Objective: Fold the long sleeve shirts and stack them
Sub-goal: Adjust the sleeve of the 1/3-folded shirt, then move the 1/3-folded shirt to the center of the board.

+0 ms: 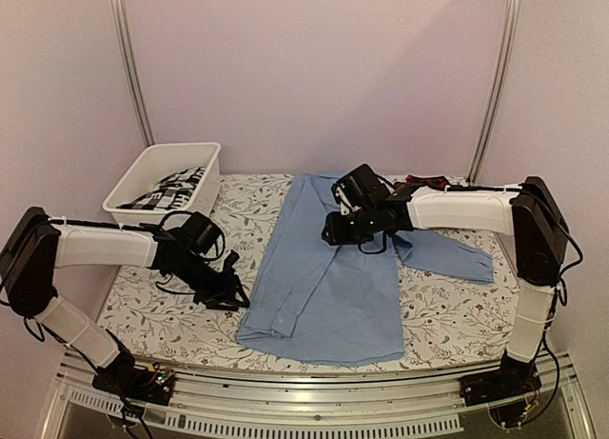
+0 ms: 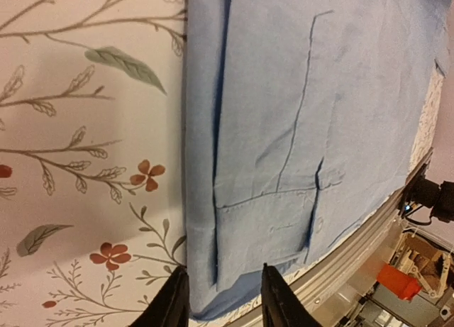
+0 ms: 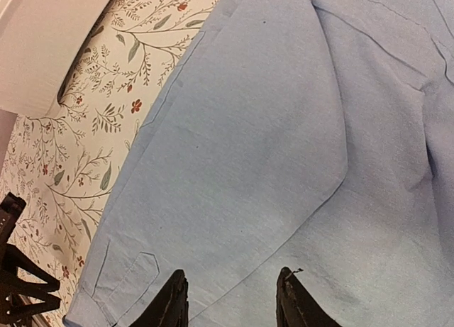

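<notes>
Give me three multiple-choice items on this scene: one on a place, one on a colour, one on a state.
1. Where on the table is the bin?
A. back left
B. front right
C. centre

2. What colour is the spread shirt?
A. red
B. green
C. light blue

3. The right gripper is:
A. shut on the shirt
B. open, holding nothing
C. out of view

Answers:
1 A, the top view shows the bin at the far left corner.
2 C, the cloth is plain light blue in every view.
3 B, the right wrist view shows a clear gap with nothing gripped.
</notes>
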Robot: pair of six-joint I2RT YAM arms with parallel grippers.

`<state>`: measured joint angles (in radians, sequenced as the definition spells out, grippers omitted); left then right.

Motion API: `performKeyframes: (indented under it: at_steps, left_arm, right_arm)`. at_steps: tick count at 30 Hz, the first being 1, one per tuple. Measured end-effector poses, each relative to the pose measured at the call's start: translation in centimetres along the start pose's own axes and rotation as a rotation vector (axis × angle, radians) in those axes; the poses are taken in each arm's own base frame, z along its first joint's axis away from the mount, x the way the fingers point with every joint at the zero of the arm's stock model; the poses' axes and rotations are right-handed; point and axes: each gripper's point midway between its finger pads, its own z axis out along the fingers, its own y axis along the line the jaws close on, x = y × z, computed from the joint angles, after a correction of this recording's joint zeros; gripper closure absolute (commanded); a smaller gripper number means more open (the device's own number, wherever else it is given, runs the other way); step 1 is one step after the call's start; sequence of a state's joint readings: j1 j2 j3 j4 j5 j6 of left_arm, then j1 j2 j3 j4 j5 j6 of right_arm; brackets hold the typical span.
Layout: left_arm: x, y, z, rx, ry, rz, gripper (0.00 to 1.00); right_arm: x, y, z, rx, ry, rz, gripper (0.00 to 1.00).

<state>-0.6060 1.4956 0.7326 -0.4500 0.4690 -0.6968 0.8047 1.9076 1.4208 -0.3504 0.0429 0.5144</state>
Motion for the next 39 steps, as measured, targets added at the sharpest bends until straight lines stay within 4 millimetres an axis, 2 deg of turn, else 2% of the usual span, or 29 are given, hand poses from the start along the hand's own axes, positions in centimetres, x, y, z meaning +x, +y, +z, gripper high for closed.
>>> performKeyframes:
  at_steps: [3, 7, 10, 12, 15, 19, 26, 28, 32, 36, 39]
  left_arm:
    - [-2.3, -0.6, -1.2, -0.011, -0.068, 0.03, 0.57]
    - [-7.3, -2.1, -2.6, -0.017, -0.172, 0.06, 0.55]
    - [-10.0, -2.3, -2.3, -0.028, -0.211, 0.068, 0.53]
    - [-10.6, -1.9, -1.6, -0.046, -0.205, 0.066, 0.52]
    - [-10.9, -0.9, -0.1, -0.071, -0.176, 0.061, 0.52]
    - [-10.3, 0.3, 1.7, -0.09, -0.123, 0.044, 0.53]
    - [-9.8, 0.5, 2.4, -0.086, -0.106, 0.048, 0.59]
    - [-9.7, 0.4, 2.6, -0.081, -0.107, 0.052, 0.62]
    - [-9.0, -0.1, 3.1, -0.065, -0.108, 0.067, 0.71]
    - [-7.5, -0.5, 3.8, -0.06, -0.096, 0.088, 0.89]
    - [-6.4, -0.4, 4.1, -0.06, -0.091, 0.083, 0.94]
  right_arm:
    - [-0.3, -0.7, 1.1, 0.009, 0.0, 0.0, 0.59]
    - [-1.2, -2.4, 2.4, 0.027, -0.003, 0.02, 0.61]
    - [-2.7, -3.2, 3.6, 0.029, -0.023, 0.033, 0.63]
    - [-3.4, -3.6, 4.5, 0.031, -0.033, 0.039, 0.64]
    - [-3.5, -4.4, 5.9, 0.042, -0.031, 0.043, 0.66]
    - [-2.7, -5.1, 7.8, 0.058, -0.008, 0.037, 0.66]
    - [-0.6, -6.6, 10.5, 0.104, 0.036, 0.021, 0.67]
    - [-1.0, -6.6, 10.8, 0.106, 0.022, 0.017, 0.67]
    - [-1.3, -6.7, 11.2, 0.111, 0.009, 0.016, 0.67]
    - [-1.7, -6.6, 11.7, 0.11, -0.009, 0.017, 0.68]
    - [-2.0, -6.2, 12.2, 0.102, -0.019, 0.015, 0.68]
